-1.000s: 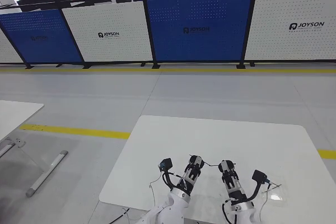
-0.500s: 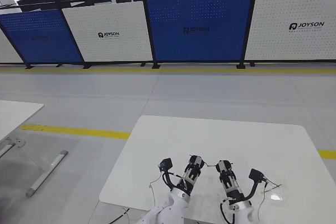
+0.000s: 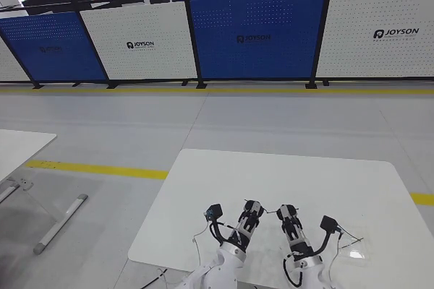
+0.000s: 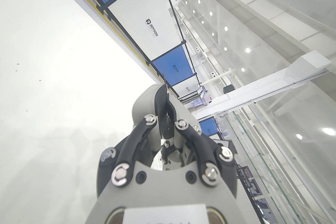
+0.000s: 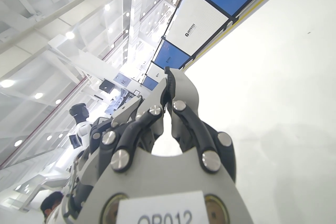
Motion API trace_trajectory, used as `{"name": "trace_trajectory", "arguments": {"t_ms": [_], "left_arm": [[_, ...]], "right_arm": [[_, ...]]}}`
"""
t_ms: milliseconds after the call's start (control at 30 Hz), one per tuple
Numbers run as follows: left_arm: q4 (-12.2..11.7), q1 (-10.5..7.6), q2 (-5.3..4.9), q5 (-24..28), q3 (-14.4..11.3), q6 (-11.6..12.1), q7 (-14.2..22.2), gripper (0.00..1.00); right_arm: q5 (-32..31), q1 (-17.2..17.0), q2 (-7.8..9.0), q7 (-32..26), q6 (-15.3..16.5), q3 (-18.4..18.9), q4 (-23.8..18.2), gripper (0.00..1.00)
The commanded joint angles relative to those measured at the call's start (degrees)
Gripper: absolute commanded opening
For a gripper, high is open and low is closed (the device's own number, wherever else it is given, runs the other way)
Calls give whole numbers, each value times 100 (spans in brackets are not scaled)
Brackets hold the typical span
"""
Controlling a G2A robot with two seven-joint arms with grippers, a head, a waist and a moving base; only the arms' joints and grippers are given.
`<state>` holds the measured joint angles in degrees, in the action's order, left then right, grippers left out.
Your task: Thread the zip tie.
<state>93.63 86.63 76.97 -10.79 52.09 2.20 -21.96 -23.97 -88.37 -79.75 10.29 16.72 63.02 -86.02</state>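
Note:
Both arms stand near the front edge of the white table (image 3: 289, 173), fingertips facing each other a short way apart. My left gripper (image 3: 255, 207) (image 4: 165, 95) is shut, and a thin black zip tie (image 4: 163, 78) sticks out past its fingertips. My right gripper (image 3: 284, 211) (image 5: 168, 79) is shut too, with a small black end of the zip tie (image 5: 166, 69) showing at its tip. In the top view the zip tie (image 3: 270, 211) is a faint dark line spanning the gap between the two grippers.
A small clear plastic piece (image 3: 355, 253) lies on the table to the right of the right arm. The far half of the table is bare white surface. Blue and white panel walls (image 3: 253, 40) stand well beyond the table.
The right arm has shifted left, bringing its gripper closer to the left gripper. The left arm has kept still.

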Motion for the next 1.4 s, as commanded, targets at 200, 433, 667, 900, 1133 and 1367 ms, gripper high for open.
{"name": "trace_trajectory", "arguments": {"t_ms": [200,433,667,900,1133,1367], "left_arm": [[0,26,40,423,45,127,147,0],[14,66,63,517,94,253,109,0],[53,109,75,474,122,270,127,0],[58,114,93,376,115,229,144,0],[61,133,109,250,117,193,104,0],[36,113,130,191,101,105,159,2]], "right_arm": [[-245,-109,10,130,252,4,-106,0],[-220,-98,1,202,228,49,-56,0],[-270,-120,0,153,255,47,-59,0],[-257,-131,-4,158,255,71,-82,0],[-271,-189,-6,235,212,117,-158,0],[-338,-221,-9,243,150,123,-204,0]]}}
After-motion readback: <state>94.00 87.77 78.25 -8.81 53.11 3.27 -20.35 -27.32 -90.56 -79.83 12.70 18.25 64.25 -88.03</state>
